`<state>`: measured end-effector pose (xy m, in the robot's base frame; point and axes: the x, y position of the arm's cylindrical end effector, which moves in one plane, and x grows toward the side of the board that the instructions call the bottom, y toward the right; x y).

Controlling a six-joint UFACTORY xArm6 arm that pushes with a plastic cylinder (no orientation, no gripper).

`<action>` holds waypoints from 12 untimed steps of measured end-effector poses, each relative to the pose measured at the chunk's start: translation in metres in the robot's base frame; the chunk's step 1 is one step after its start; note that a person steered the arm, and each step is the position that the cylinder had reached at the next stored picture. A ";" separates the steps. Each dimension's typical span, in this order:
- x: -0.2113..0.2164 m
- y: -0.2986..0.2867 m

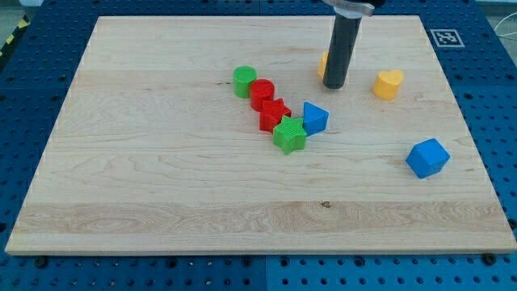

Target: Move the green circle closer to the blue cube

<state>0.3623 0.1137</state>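
Note:
The green circle [244, 81] stands left of the board's middle, touching a red circle [261, 94]. The blue cube [427, 158] lies far off at the view's right, alone. My tip [334, 85] rests on the board above the middle, to the right of the green circle and up-left of the blue cube, touching neither. A yellow block [322, 65] is partly hidden behind the rod.
A red star [274, 114], a green star [289, 134] and a blue triangular block [315, 118] form a cluster running down-right from the red circle. A yellow heart-shaped block [388, 83] sits right of the rod. The wooden board [161, 202] ends at a blue pegboard.

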 end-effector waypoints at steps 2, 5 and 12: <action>0.014 -0.011; -0.055 -0.122; -0.005 -0.205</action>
<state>0.3569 -0.0918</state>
